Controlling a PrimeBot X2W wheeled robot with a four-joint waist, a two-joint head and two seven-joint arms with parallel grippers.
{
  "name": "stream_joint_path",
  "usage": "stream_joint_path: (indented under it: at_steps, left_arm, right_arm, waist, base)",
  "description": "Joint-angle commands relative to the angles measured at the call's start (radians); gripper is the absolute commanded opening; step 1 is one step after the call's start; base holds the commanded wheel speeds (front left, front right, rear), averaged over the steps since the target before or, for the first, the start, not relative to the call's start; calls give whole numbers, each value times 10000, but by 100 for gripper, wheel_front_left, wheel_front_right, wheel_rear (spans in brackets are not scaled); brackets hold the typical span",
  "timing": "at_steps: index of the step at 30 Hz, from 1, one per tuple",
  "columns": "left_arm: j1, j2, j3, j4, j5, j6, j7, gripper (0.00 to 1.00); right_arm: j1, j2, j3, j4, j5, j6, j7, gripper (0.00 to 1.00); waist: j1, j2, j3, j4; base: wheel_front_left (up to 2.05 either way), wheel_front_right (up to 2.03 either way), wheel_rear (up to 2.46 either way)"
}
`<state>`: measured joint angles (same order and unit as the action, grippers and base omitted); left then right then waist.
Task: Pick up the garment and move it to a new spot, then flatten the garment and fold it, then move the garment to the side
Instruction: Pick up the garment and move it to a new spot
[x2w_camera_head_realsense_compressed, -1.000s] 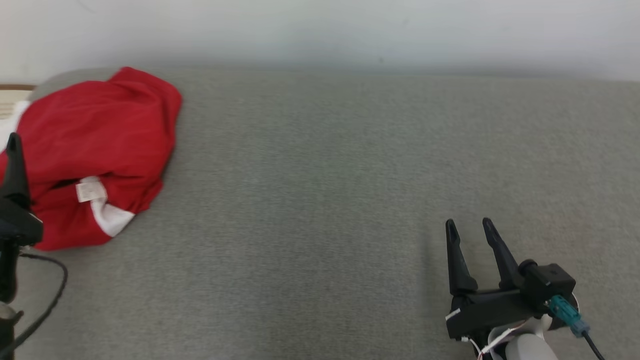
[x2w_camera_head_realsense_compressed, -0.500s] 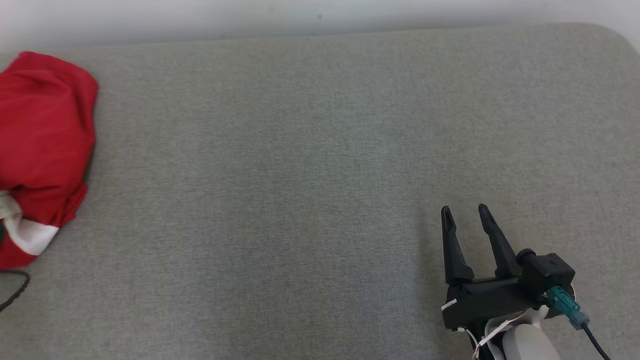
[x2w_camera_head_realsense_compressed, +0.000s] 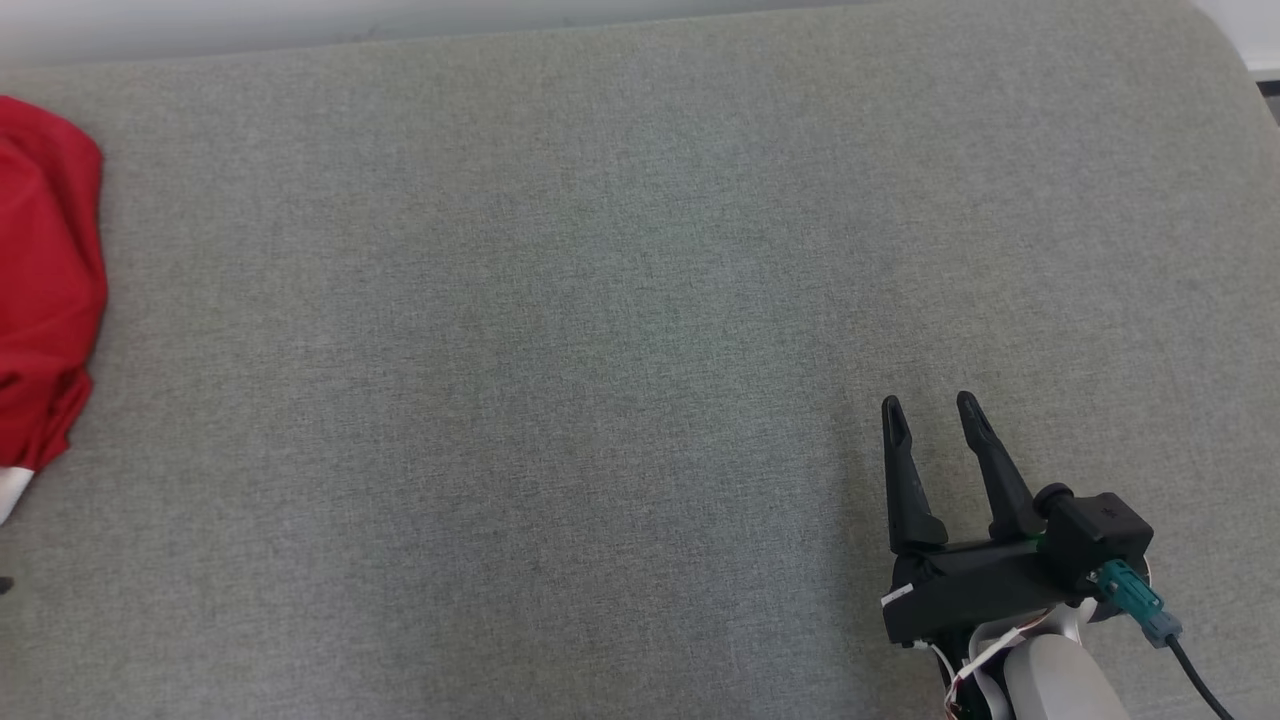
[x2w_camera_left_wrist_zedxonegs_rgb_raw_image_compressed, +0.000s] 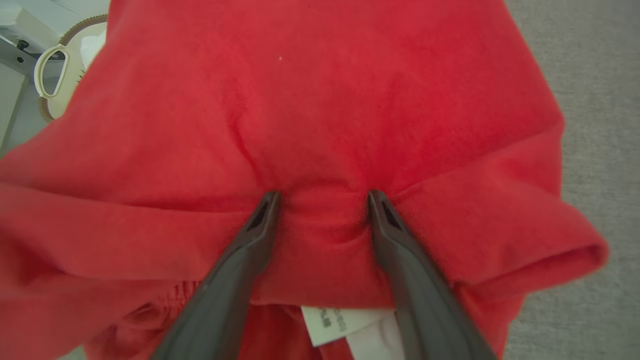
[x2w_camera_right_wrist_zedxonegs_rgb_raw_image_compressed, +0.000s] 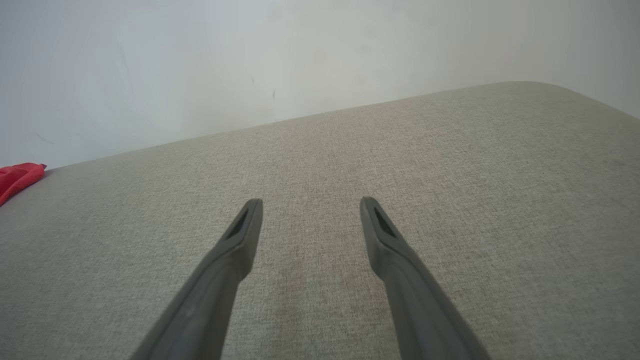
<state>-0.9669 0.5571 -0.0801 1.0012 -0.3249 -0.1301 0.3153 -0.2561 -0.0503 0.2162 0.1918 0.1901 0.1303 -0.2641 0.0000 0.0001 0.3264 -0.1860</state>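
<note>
**Red garment (x2w_camera_head_realsense_compressed: 45, 270) at the far left, left gripper (x2w_camera_left_wrist_zedxonegs_rgb_raw_image_compressed: 320, 196) dug into it**

1. Grey woven cushion surface (x2w_camera_head_realsense_compressed: 640, 300) — broad, flat, rounded at the far right corner, backed by a pale wall (x2w_camera_right_wrist_zedxonegs_rgb_raw_image_compressed: 250, 60).
2. Garment: crumpled red heap on the grey surface, cut off by the left edge of the head view. White trim (x2w_camera_head_realsense_compressed: 10, 492) at its near end. Well apart from the right gripper (x2w_camera_head_realsense_compressed: 929, 402).
3. Left gripper: fingers spread, both tips pushed into the red cloth, a small ridge of fabric bunched between them, not clamped.
4. Right gripper: lower right of the head view, fingers spread over bare grey surface. Contact with the surface not discernible.
5. Cream handled object (x2w_camera_left_wrist_zedxonegs_rgb_raw_image_compressed: 47, 75) — past the garment's edge, upper left of the left wrist view; kind unclear.
6. White printed label (x2w_camera_left_wrist_zedxonegs_rgb_raw_image_compressed: 332, 320): under a red fold, between the left fingers' lower lengths.
7. Teal plug (x2w_camera_head_realsense_compressed: 1135, 600): on the right wrist, dark cable trailing off it.
</note>
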Motion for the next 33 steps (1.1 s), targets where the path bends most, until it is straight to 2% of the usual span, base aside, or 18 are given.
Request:
stream_joint_path:
  at_steps: [1, 7, 22, 27, 33]
  left_arm:
    - [-18, 42, -65, 137, 16, 28, 57, 0]
    - [-210, 74, -459, 100, 4, 22, -399, 0]
    - [-1315, 400, -1964, -1933, -597, 19, -3220, 0]
    - [-1692, 246, -2410, -2882, -595, 19, -3823, 0]
    - [-2017, -200, -3066, -4577, -756, 18, -3770, 0]
  right_arm:
    - [-71, 1, 18, -15, 76, 8, -23, 100]
    - [-71, -1, -88, -43, 56, 8, -23, 100]
    - [246, 1, -165, 61, 74, 8, -24, 100]
    - [387, -1, -150, 118, 116, 8, -24, 100]
    - [454, 1, -113, 224, 172, 8, -22, 100]
  waist:
    - [0, -1, 63, -45]
    - [0, -1, 124, -14]
    - [0, -1, -664, 987]
    - [0, -1, -1025, 1205]
    - [0, -1, -1482, 1207]
  base:
    - [0, 0, 0]
    - [0, 0, 0]
    - [0, 0, 0]
    - [0, 0, 0]
    - [0, 0, 0]
